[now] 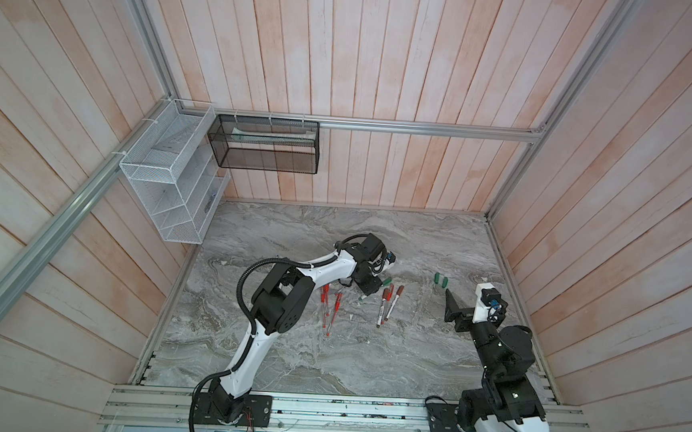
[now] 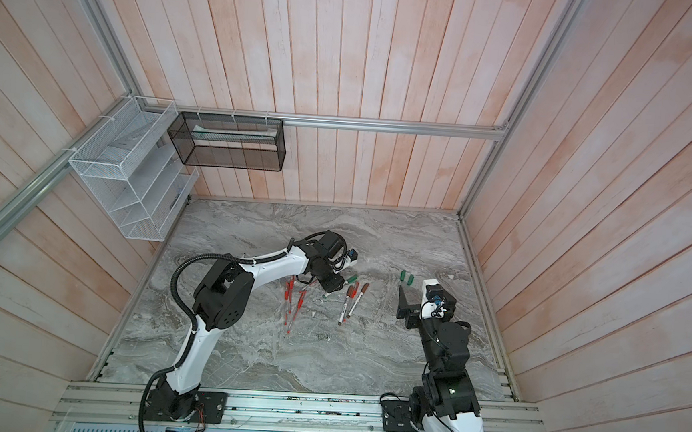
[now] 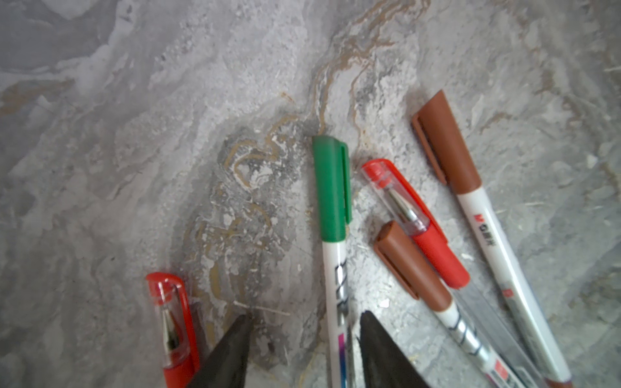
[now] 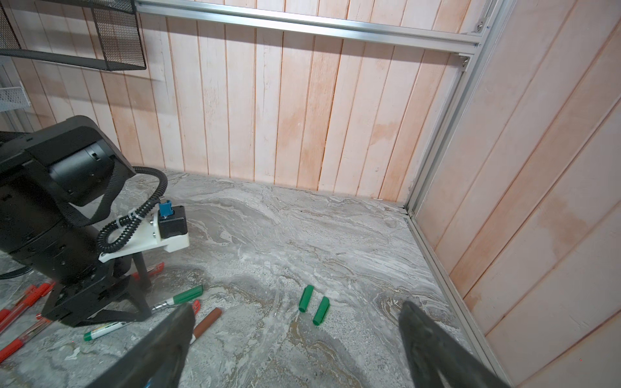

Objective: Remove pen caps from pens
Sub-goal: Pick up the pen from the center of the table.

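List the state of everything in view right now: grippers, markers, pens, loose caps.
Green marker, capped, lying on the table.
Two brown markers, capped.
Two nearest red pens, capped.
Remaining red pens, too small to tell.
Two green caps, off, loose on the table.
Left gripper, open, straddling the green marker's barrel.
Right gripper, open, empty.

A black mesh basket (image 1: 265, 162) and a white wire basket (image 1: 152, 162) hang well beyond the left gripper (image 1: 366, 292), above the marble tabletop (image 1: 325, 365).
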